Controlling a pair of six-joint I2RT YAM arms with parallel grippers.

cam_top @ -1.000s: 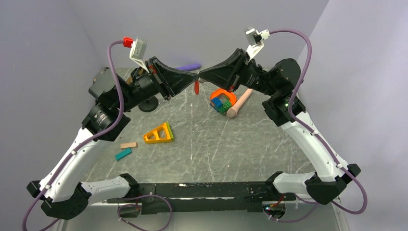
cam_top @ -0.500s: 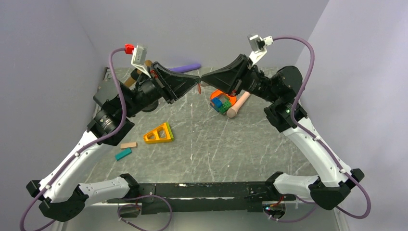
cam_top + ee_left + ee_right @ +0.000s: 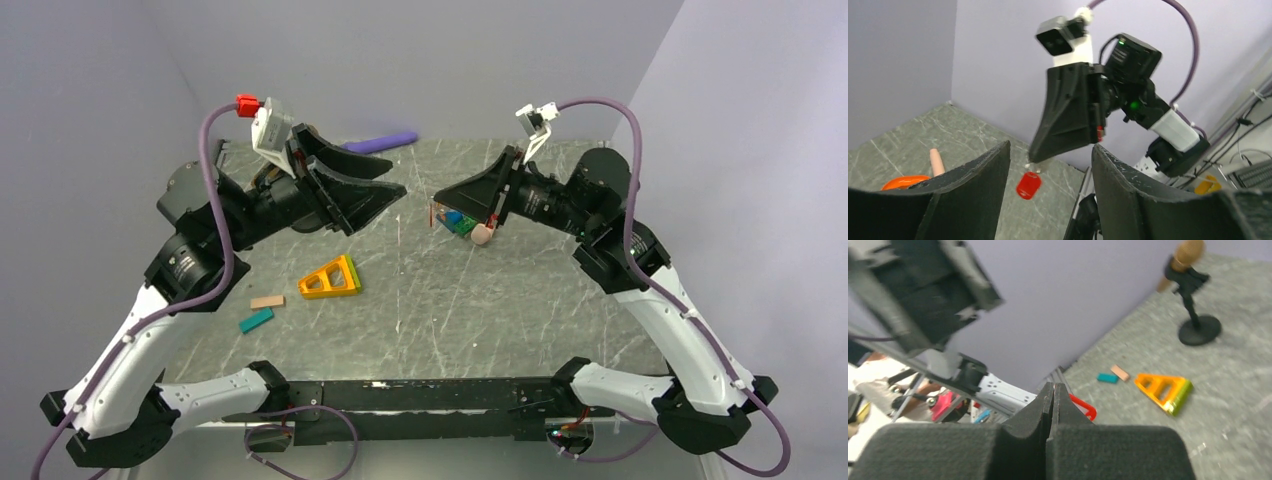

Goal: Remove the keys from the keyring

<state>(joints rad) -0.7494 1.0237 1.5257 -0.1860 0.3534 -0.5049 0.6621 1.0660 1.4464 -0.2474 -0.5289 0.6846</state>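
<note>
- Left end effector [image 3: 396, 176] gapes wide, empty
- Right end effector [image 3: 1034, 159] pinched closed on keyring [image 3: 1027, 167]; red key [image 3: 1028, 185] dangles just below its tips
- Key seems light, stiff, swingy; pinch its flat faces

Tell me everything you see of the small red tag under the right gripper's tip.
The red tag is a tiny rounded oval, glossy and plastic-looking. It hangs in the air from a small pale link, seemingly pinched in the shut right gripper, above the table. The open left gripper stands apart, not touching it.
</note>
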